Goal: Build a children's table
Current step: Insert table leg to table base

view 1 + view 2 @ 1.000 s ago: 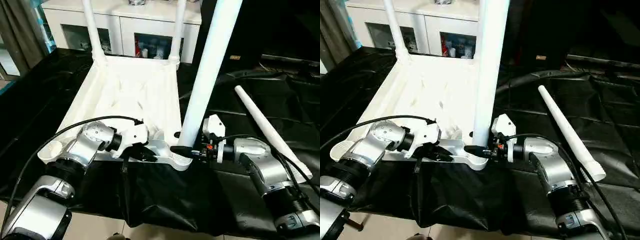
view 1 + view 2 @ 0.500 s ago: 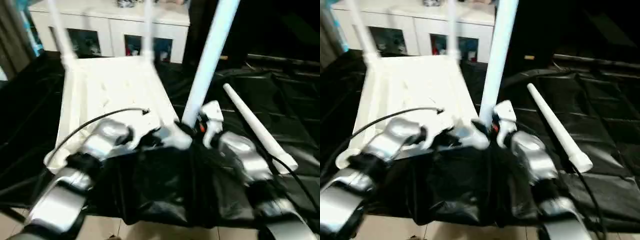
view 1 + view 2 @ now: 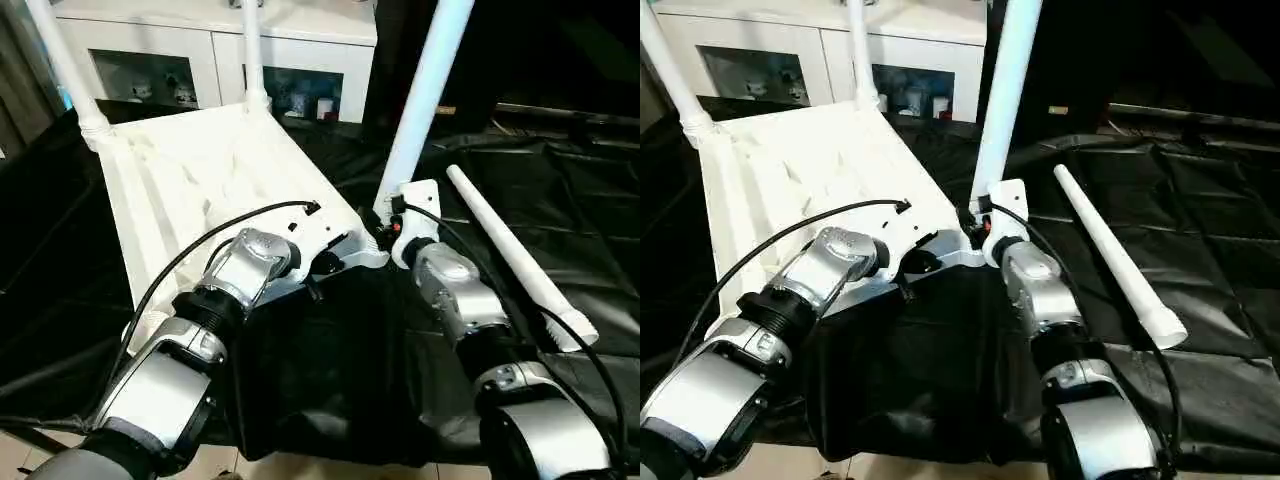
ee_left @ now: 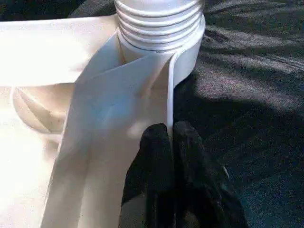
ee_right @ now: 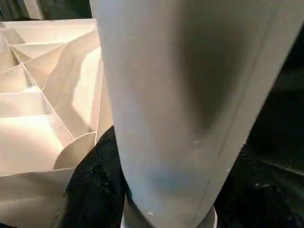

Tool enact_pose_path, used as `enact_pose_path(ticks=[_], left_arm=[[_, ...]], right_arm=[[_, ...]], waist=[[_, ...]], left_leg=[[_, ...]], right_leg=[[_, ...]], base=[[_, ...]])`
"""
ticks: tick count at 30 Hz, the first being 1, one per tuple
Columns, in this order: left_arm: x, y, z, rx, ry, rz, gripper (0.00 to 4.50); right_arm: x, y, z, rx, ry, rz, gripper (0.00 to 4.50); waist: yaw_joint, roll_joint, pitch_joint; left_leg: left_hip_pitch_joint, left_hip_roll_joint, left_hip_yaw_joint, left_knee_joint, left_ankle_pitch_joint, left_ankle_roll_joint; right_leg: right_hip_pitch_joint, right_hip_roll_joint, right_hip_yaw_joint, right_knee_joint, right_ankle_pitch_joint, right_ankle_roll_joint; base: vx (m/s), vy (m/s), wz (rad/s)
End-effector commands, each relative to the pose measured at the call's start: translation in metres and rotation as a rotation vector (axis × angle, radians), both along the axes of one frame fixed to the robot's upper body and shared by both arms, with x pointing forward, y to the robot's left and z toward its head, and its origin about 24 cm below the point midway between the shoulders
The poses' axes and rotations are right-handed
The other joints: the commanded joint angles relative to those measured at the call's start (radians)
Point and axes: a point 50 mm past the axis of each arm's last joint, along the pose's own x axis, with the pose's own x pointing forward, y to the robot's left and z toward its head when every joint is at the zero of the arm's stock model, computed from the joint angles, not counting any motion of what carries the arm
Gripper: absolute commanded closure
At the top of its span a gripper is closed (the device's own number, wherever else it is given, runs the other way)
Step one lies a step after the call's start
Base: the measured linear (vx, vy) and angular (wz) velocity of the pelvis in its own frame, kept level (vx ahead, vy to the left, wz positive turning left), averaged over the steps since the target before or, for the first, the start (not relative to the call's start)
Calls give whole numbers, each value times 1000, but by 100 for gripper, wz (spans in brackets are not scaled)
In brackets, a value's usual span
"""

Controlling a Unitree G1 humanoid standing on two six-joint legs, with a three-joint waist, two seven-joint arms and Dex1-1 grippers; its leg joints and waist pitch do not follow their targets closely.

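The children's table top lies upside down on the black cloth, ribbed underside up. Two white legs stand in its far corner sockets. A third leg rises tilted from the near right corner socket. My right gripper is shut around this leg just above the socket, and its black fingers flank the tube. My left gripper is shut on the thin rim of the top's near edge, close to that same corner. A fourth leg lies loose on the cloth to the right.
The black-draped work table ends near me, with pale floor below its edge. A white cabinet stands behind it. A black cable loops over my left forearm. Bare cloth lies right of the loose leg.
The table top has turned on the cloth, its near right corner with the tilted leg swinging away from me. Both grippers kept their grips and moved with it. The loose leg stayed put.
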Motion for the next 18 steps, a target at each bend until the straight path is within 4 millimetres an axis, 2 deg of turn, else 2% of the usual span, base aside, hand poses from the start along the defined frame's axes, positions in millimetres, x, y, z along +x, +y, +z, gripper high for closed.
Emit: enact_pose_path(ticks=[1, 6, 8, 11, 12, 14, 18], left_arm=[[16, 3, 29, -3, -126, 70, 450], [16, 2, 31, -16, -133, 52, 450], [16, 2, 32, -24, -136, 31, 450], [15, 2, 33, -29, -149, 0, 450], [14, 2, 33, -32, -152, -6, 450], [13, 3, 34, -41, -163, -27, 450], [11, 5, 35, -53, -165, -71, 450]], right_arm=[[-23, 7, -50, -30, 223, 27, 259], [-19, 5, -46, -7, 223, 19, 259], [-16, 5, -42, 7, 205, 24, 203], [-13, 4, -35, 21, 175, 33, 181], [-12, 4, -32, 30, 159, 41, 172], [-10, 3, -28, 41, 135, 62, 166], [-9, -2, -17, 60, 80, 132, 122]], waist=[[5, 7, -56], [3, 8, -56], [3, 9, -55], [2, 10, -57], [4, 8, -60], [4, 11, -59], [8, 11, -69]], left_leg=[[15, 15, -15, -68, -366, -14], [15, 15, -15, -69, -379, -16], [15, 16, -16, -70, -382, -15], [13, 16, -16, -70, -380, -16], [12, 16, -15, -68, -361, -12], [10, 16, -14, -68, -340, -4], [4, 15, -9, -57, -227, 31]], right_leg=[[35, -42, 27, -92, -322, -180], [32, -41, 29, -93, -316, -179], [31, -41, 28, -92, -315, -180], [32, -43, 29, -93, -305, -185], [36, -42, 29, -89, -273, -190], [37, -41, 29, -85, -229, -203], [50, -39, 29, -64, -42, -248]], base=[[0, 0, 0], [0, 0, 0], [0, 0, 0], [0, 0, 0], [0, 0, 0], [0, 0, 0], [0, 0, 0]])
